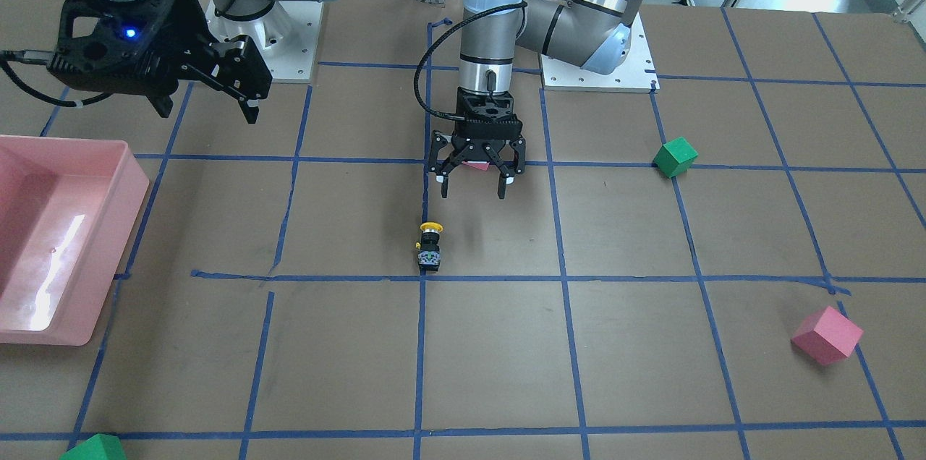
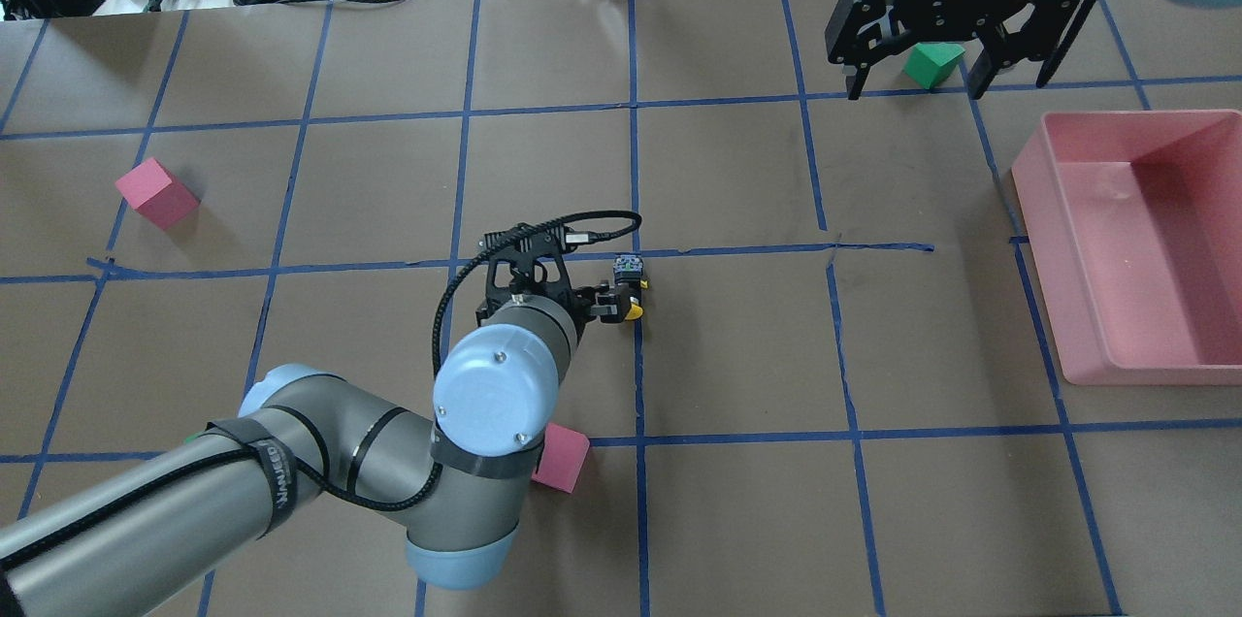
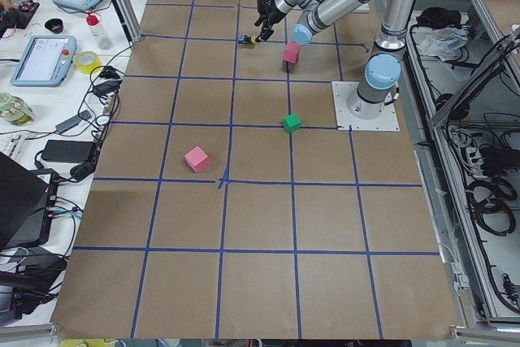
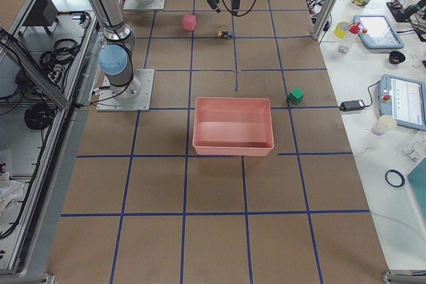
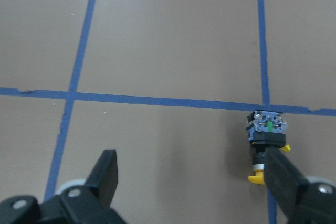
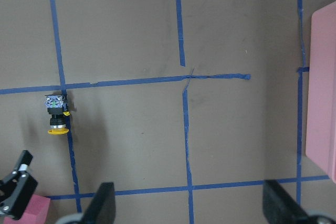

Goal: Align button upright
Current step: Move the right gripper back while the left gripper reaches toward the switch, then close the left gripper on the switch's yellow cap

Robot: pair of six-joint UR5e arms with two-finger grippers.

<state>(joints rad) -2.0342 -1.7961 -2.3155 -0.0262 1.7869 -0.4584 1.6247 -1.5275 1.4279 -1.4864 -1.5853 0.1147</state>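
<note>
The button (image 1: pixel 430 246) lies on its side on the surface (image 1: pixel 492 359), on a blue tape line (image 1: pixel 420 344) just short of a crossing. In the front-facing view its yellow cap points to 12 o'clock and its base to 6. The left tool (image 1: pixel 472 192) hangs released and empty above the surface, with the button at its 7 o'clock. The right tool (image 2: pixel 914 93), also released and empty, hovers well apart, at the button's 10 o'clock in that view.
</note>
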